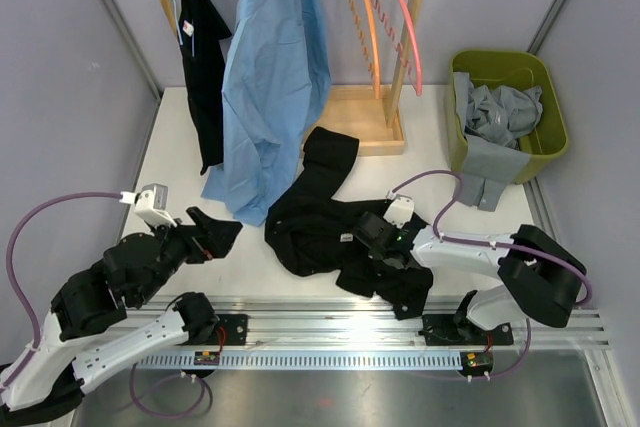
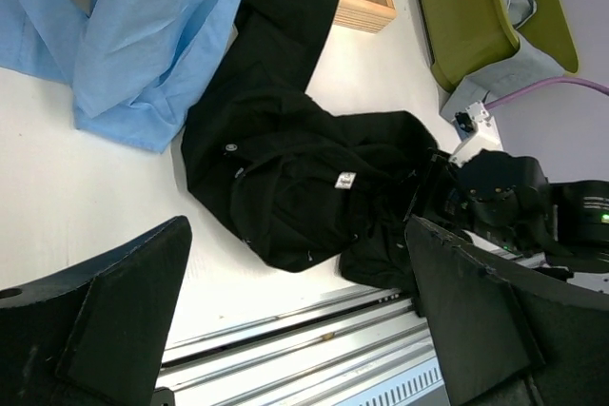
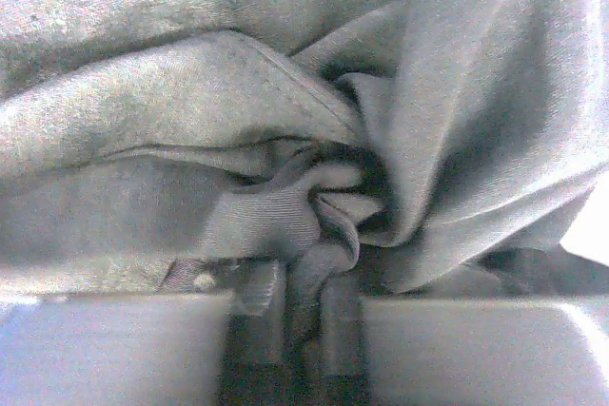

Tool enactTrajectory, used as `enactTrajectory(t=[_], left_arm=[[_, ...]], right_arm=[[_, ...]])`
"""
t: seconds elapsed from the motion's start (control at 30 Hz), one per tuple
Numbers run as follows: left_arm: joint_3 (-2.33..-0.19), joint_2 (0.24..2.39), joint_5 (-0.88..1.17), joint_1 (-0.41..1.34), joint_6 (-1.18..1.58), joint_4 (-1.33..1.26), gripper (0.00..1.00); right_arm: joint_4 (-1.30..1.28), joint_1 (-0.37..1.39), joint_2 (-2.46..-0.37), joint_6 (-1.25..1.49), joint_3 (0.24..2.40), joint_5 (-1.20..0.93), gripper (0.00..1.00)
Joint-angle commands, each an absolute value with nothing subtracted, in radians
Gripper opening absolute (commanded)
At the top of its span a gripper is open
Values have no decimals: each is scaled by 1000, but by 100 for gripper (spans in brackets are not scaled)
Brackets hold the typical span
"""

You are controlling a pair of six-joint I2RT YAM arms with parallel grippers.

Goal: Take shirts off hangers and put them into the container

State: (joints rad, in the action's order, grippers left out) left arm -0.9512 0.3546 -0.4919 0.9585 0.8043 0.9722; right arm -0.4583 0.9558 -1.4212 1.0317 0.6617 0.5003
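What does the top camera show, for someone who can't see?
The right gripper pinches a black shirt on the table. A blue shirt and a second black shirt hang on the rack beside two bare hangers; a grey shirt sits in the tub. The left gripper is open.

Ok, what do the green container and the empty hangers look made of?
Container: probably moulded plastic, going by its smooth olive walls, rounded rim and slight sheen. Hangers: seemingly plastic too, being thin, evenly coloured pink and orange arches that hold a rigid shape.
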Motion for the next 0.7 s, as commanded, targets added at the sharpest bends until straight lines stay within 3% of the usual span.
enactTrajectory(t=[0.0,0.13,0.23,0.4,0.5,0.67], left_arm=[[-951,318,-477,962,838,965,99],[-946,293,-477,962,850,980,99],[-942,293,-474,962,854,979,99],[-931,314,-463,962,847,942,99],[-930,336,-456,960,845,927,99],[-928,333,-449,962,847,914,99]], right_arm=[[-366,963,-1505,1169,609,408,0],[-469,966,-1366,1213,612,463,0],[-696,968,-1162,1213,672,576,0],[-629,968,-885,900,800,611,0],[-595,968,-943,728,934,557,0],[-480,969,-1223,571,1100,355,0]])
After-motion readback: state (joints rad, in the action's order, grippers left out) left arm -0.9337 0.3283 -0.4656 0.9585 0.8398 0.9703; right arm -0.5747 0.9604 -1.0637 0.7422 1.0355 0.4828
